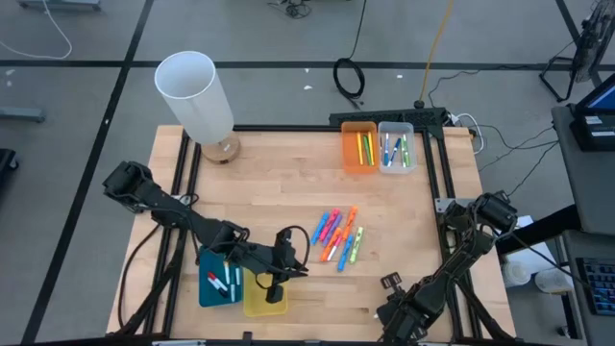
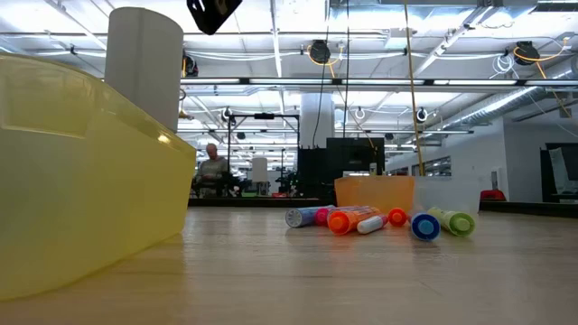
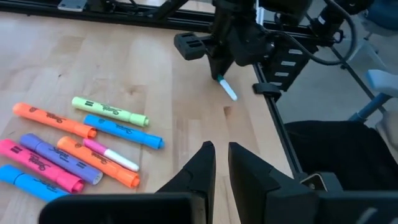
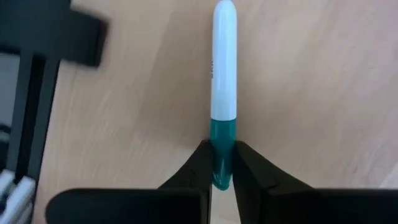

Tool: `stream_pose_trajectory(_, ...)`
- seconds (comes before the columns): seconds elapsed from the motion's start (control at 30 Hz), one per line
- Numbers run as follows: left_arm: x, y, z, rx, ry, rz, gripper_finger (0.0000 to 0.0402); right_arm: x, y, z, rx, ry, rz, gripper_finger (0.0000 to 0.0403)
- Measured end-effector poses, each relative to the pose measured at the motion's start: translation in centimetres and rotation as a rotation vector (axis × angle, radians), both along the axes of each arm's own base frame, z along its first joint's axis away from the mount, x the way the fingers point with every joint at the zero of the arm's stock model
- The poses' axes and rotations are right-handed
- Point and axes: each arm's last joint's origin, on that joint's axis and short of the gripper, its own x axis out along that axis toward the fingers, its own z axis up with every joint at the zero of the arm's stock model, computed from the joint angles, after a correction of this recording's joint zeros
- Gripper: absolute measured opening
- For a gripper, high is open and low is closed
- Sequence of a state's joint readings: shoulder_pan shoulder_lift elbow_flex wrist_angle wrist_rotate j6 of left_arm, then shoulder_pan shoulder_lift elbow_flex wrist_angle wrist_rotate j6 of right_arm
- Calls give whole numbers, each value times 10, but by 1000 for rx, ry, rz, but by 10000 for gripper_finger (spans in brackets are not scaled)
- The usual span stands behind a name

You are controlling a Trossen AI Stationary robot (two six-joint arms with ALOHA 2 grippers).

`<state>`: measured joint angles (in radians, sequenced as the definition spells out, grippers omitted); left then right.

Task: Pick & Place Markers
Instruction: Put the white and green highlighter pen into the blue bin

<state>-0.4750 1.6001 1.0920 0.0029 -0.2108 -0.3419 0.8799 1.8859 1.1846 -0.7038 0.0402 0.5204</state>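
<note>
High view: wooden surface (image 1: 288,183) with marker work in progress.
Smooth plank top; rigid plastic bins at 12 and 7 o'clock; loose markers (image 1: 338,236) at centre. Right end effector (image 4: 222,163), at 5 o'clock, pinches the teal cap of a white-bodied marker (image 4: 224,68): light, stiff, slick, likely to pivot; mid-barrel seems steadier. Left end effector (image 3: 221,163) hangs clenched, empty, over the yellow bin (image 1: 264,298).

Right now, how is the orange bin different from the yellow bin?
The orange bin sits at the table's far edge, beside a clear bin; the yellow bin sits at the near edge, beside a blue bin. The orange bin holds markers; I can't see any in the yellow bin, which the left pincer partly covers. Both are small plastic bins.
</note>
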Motion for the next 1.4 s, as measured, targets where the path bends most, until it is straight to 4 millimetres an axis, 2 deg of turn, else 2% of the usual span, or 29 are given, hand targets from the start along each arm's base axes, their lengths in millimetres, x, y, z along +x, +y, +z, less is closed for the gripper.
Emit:
stream_pose_trajectory(0.17,3,5,1,12,-11,10,47,9,-15,20,-66,-155,-70,26)
stream_pose_trajectory(0.27,6,8,4,44,-52,-4,47,13,-28,47,-103,-306,-111,25)
stream_pose_trajectory(0.37,10,11,8,74,-108,-14,47,10,-41,69,-81,-421,-148,25)
stream_pose_trajectory(0.47,13,14,12,78,-159,-13,47,3,-62,81,-91,-567,-194,25)
stream_pose_trajectory(0.7,17,19,17,163,-230,-22,47,-20,-97,85,-60,-996,-252,25)
stream_pose_trajectory(0.83,19,26,18,190,-237,97,51,-26,-109,85,-20,-1216,-193,24)
stream_pose_trajectory(0.93,23,34,23,192,-282,169,81,-24,-117,87,18,-1371,-170,24)
stream_pose_trajectory(1.07,35,45,32,155,-429,237,151,-20,-127,88,64,-1469,-134,24)
stream_pose_trajectory(1.23,56,51,14,153,-519,200,225,-11,-134,86,73,-1487,-139,24)
stream_pose_trajectory(1.4,70,48,-2,181,-631,146,249,-6,-136,83,68,-1495,-134,24)
